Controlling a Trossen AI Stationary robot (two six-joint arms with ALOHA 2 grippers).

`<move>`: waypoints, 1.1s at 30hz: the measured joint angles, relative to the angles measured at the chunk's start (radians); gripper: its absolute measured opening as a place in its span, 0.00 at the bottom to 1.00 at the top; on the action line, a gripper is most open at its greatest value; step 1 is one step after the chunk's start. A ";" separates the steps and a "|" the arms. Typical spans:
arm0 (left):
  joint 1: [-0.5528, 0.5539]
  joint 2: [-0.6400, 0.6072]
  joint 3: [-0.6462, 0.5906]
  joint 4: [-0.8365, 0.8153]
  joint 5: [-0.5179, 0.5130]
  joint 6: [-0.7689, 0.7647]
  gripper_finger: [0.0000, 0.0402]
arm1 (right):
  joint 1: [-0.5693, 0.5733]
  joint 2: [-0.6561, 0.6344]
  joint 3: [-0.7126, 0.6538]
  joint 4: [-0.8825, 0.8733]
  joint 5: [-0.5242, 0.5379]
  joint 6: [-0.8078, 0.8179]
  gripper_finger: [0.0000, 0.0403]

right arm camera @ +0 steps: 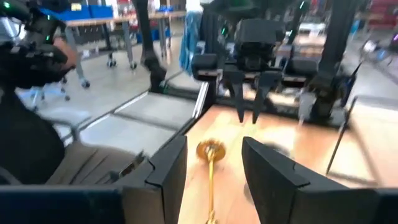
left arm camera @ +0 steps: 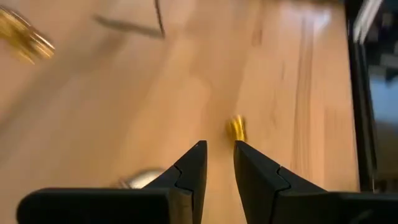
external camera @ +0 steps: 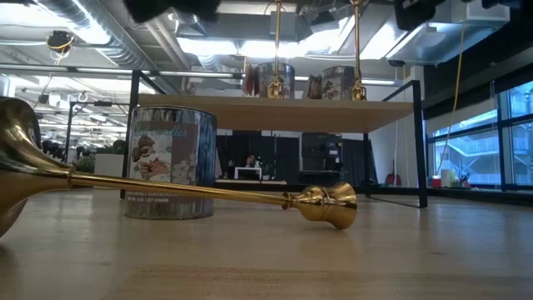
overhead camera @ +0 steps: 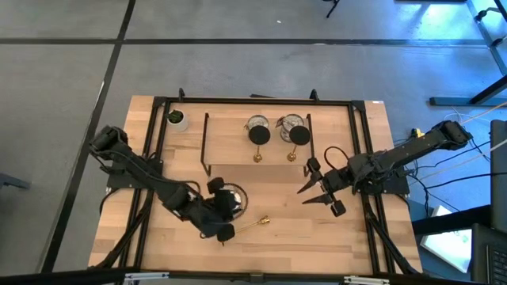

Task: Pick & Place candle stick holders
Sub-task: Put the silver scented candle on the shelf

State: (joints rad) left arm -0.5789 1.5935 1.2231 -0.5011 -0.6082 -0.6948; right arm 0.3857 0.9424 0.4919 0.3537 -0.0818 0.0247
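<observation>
With the high view read as a clock face and 12 o'clock at the far table edge, the light wooden table (overhead camera: 333, 245) carries a black wire rack (overhead camera: 206, 142) across its 12 o'clock half. On the rack's raised wooden shelf, two squat silvery round cups (overhead camera: 291, 122) stand side by side. Just at 6 o'clock of each cup is a slim gold-brass stemmed stick with a dark round disc end (overhead camera: 259, 135), one stick per cup.

A small white pot holding a green plant (overhead camera: 176, 119) sits at 9 o'clock of the shelf.

A third squat silvery round cup (overhead camera: 234, 195) stands upright on the table at 7 o'clock of the shelf. The third gold-brass stick (overhead camera: 253, 224) lies flat on the table at 5 o'clock of this cup. The low view shows its flared disc end and its bulb end both resting on the wood.

The left gripper (overhead camera: 226, 215) hangs raised between that cup and the lying stick. Its fingers (left arm camera: 193, 163) are parted by a narrow gap and grip nothing. The stick's gold end lies below and beyond the fingertips.

The right gripper (overhead camera: 309, 194) hangs over the table at 3 o'clock of the lying stick, well apart from it. Its fingers (right arm camera: 168, 163) are part open and hold nothing.
</observation>
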 joint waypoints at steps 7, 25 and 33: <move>0.030 0.105 0.119 -0.287 0.154 -0.028 0.19 | 0.034 0.000 0.000 -0.037 0.000 0.010 0.39; 0.151 0.272 0.364 -0.664 0.299 -0.002 0.52 | 0.041 0.062 0.000 -0.037 0.003 0.020 0.39; 0.168 0.267 0.364 -0.660 0.304 -0.077 0.73 | 0.041 0.066 0.000 -0.034 0.003 0.023 0.39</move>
State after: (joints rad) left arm -0.4104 1.8608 1.5871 -1.1612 -0.3039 -0.7715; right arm 0.4267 1.0080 0.4919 0.3196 -0.0788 0.0482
